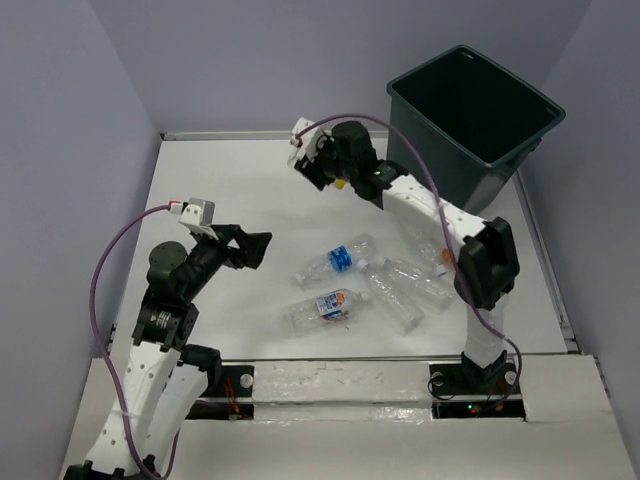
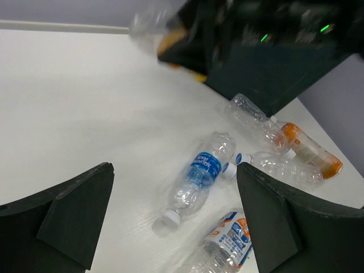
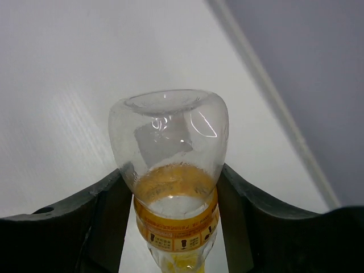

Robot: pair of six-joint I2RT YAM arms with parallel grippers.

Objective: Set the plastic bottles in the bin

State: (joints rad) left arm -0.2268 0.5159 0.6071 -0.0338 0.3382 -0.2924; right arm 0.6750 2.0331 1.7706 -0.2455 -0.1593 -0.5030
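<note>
Looking down on a white table (image 1: 225,195) between grey walls. Finding the bin (image 1: 472,112) standing upright at the far right corner, mouth facing up. Stretching the right arm (image 1: 440,215) from its near base up and leftward, wrist hanging just left of the bin and not over it. Crouching the left arm (image 1: 165,300) low at the near left, aiming toward the middle. Clamping the right gripper (image 3: 173,196) on the held bottle (image 3: 170,142), a clear one with an orange label: both fingers (image 3: 108,205) pressing on the label band, rounded base facing the wrist camera, all of it hanging above the far part of the table. Spreading the left gripper (image 2: 175,190) wide and grasping nothing, hovering over bare table beside the loose bottles. Seeing those lying flat in a cluster at middle right, on the near side of the bin and outside it. Spotting the blue-label bottle (image 2: 200,173) closest to the left gripper, white cap pointing toward it; the blue-and-orange bottle (image 2: 228,239) just nearer the bases; a clear bottle (image 2: 278,168) close beside both; the orange-label bottle (image 2: 307,149) and a crumpled bottle (image 2: 253,116) lying farther right, toward the bin
</note>
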